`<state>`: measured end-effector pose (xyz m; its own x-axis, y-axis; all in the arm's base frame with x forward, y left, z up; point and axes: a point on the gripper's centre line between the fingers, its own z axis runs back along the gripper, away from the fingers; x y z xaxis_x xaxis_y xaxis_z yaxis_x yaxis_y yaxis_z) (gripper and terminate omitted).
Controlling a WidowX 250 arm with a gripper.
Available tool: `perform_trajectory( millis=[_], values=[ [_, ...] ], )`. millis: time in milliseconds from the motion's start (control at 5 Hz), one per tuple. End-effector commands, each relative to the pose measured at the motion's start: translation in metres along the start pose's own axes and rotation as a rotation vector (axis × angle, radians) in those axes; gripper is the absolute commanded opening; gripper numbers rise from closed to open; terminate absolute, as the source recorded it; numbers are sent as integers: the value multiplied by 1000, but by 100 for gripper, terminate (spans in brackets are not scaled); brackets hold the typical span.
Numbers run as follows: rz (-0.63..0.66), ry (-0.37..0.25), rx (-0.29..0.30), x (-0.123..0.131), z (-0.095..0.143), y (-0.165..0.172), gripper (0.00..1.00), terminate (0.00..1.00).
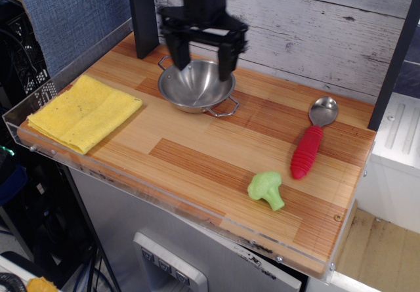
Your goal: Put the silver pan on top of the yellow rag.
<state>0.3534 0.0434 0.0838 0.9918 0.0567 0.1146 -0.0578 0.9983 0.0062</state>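
The silver pan (195, 86) sits on the wooden table at the back centre, with one wire loop handle toward the front right and one at the back left. The yellow rag (84, 112) lies flat at the table's left end, apart from the pan. My gripper (203, 71) hangs over the pan's far side with its two dark fingers spread wide. It is open and holds nothing. One finger is above the pan's back left rim, the other above its back right rim.
A metal spoon with a red handle (312, 141) lies at the right. A green broccoli (267, 189) lies near the front right. A clear plastic rim edges the table (197, 161). A grey plank wall stands behind.
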Motion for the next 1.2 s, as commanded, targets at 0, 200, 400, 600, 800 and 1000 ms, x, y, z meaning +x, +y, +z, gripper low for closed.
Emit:
perform_trajectory(
  millis=[0,200,400,600,800,1000],
  values=[
    [24,-35,29,52,-4,-30,100,0],
    [24,5,48,60,-24,-36,100,0],
    [44,56,38,61,-40,-29,100,0],
    [61,73,35,57,-42,-18,100,0],
    [75,71,38,53,-40,-9,100,0],
    [71,64,38,49,-37,-8,100,0]
  ],
)
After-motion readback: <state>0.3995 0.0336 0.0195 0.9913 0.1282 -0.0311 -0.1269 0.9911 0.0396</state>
